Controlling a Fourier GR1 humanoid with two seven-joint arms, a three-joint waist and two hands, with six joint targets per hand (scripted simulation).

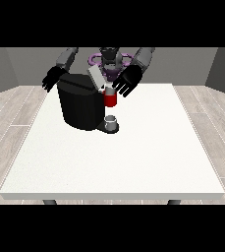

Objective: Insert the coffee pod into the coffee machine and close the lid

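Observation:
A black coffee machine (82,104) stands on the white table (133,157) at the far left of its middle. Its grey lid (95,77) is tilted up and open. A red part (110,99) shows at the machine's front, under the lid. Below it a small grey cup (111,121) sits on the machine's base. The hand at the view's right (127,81) hovers just right of the lid with its fingers spread and straight, holding nothing visible. The hand at the view's left (51,78) hangs behind the machine's left top corner, fingers relaxed. I cannot make out a separate coffee pod.
The table's near edge (114,196) runs across the lower part of the view. Wooden floor (11,113) and grey walls surround the table. The robot's torso (110,61) stands behind the machine.

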